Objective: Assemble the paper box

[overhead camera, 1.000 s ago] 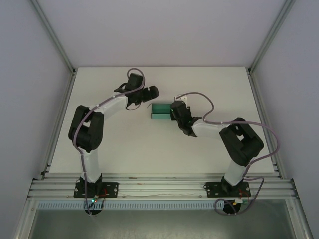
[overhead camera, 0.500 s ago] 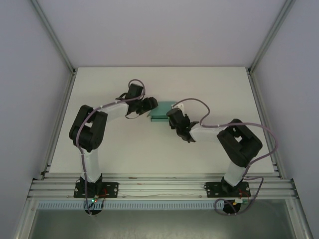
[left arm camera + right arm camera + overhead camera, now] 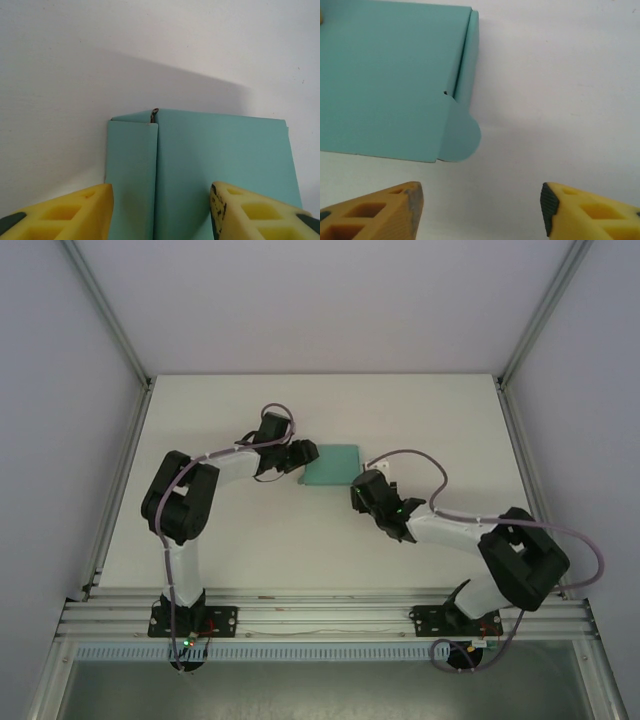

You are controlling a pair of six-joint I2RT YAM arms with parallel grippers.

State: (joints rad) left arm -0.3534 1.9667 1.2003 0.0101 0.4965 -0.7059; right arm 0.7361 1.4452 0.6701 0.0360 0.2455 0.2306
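The teal-green thin card paper box (image 3: 332,466) lay flat on the white table (image 3: 250,540), side flap folded, rounded tab protruding.

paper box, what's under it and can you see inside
The paper box lies flat on the white table, and nothing shows past its edges. Its folded card covers the inside and the patch of table directly beneath, so neither can be checked.

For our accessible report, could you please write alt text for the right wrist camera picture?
A teal-green paper box lies on the white table at upper left, a rounded tab jutting from its lower right corner. The right claw is open, its two yellow fingers at the bottom edge, holding nothing.
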